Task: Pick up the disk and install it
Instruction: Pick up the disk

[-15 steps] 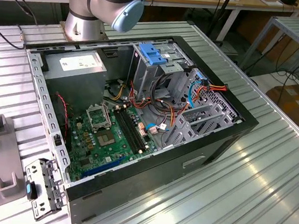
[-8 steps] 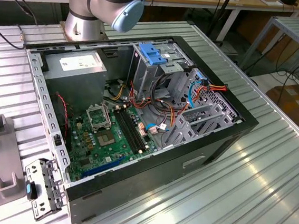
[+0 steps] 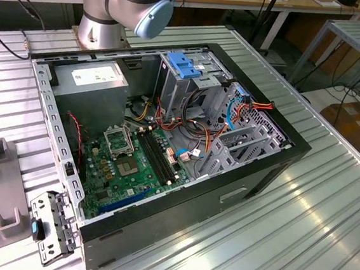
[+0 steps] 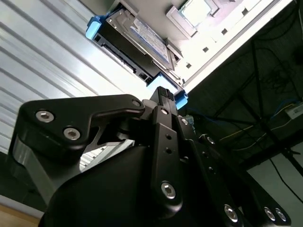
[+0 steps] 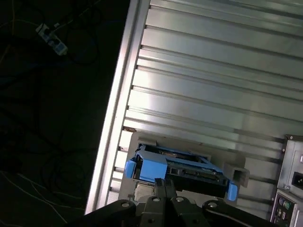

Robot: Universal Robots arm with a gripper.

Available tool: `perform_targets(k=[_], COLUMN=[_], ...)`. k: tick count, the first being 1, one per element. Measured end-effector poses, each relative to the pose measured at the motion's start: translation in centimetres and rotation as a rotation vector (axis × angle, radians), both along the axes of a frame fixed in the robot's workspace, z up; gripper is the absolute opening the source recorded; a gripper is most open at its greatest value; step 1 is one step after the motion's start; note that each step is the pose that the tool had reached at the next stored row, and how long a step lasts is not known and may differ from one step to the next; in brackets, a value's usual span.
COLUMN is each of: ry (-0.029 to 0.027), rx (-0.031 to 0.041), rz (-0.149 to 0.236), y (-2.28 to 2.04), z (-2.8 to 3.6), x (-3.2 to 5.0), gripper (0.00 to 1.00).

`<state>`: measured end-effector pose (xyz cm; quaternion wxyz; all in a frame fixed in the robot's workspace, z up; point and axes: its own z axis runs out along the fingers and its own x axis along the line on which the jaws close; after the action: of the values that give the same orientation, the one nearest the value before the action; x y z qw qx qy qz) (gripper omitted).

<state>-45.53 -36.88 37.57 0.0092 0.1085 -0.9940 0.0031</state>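
Observation:
The disk (image 5: 180,166) stands on edge in a grey holder (image 5: 236,172) on the ribbed metal table, close to the table's edge. It is a grey metal drive with blue plastic rails at both ends. In the second wrist view the disk (image 4: 142,40) shows its white-and-blue label. My gripper (image 5: 164,185) hovers just short of the disk's near long side, fingers pressed together with nothing between them. In the second wrist view the gripper (image 4: 162,93) sits beside one blue rail, apart from it.
The open computer case (image 3: 272,172) sits mid-table, with a metal drive cage topped by a blue bracket (image 3: 183,65) and a grey power supply (image 3: 96,82). The arm's base (image 3: 104,29) stands behind it. The table edge (image 5: 116,123) drops to a dark floor with cables.

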Motion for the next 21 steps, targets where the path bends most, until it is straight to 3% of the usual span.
perform_targets(k=[12, 17, 21], ry=[0.0000, 0.0000, 0.0000], rx=[0.0000, 0.0000, 0.0000], rz=[0.146, 0.269, 0.325], y=[0.00, 0.00, 0.00], z=[0.00, 0.00, 0.00], x=[0.01, 0.01, 0.01], gripper=[0.11, 0.11, 0.11])
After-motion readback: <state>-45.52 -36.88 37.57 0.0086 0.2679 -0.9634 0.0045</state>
